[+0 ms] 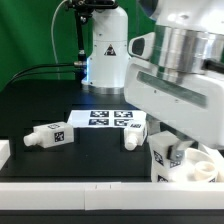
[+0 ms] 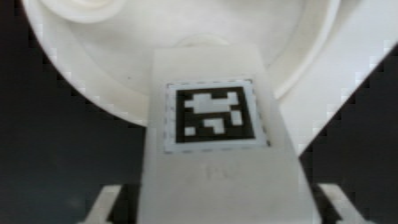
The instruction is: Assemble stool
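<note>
White arm [image 1: 185, 60] bends low, tool [image 2: 217, 205] clasping a leg [image 2: 217, 135] (tagged) over the seat [image 2: 89, 60].

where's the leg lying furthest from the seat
In the exterior view that leg lies on its side on the table at that view's left, just left of the marker board, far from the seat at lower right.

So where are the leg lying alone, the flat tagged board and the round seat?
Lone leg [image 1: 48, 136], exterior view, middle of its body.
Marker board [image 1: 105, 120], exterior view, its tagged top face.
Seat [image 1: 205, 170], exterior view, its white rim.
</note>
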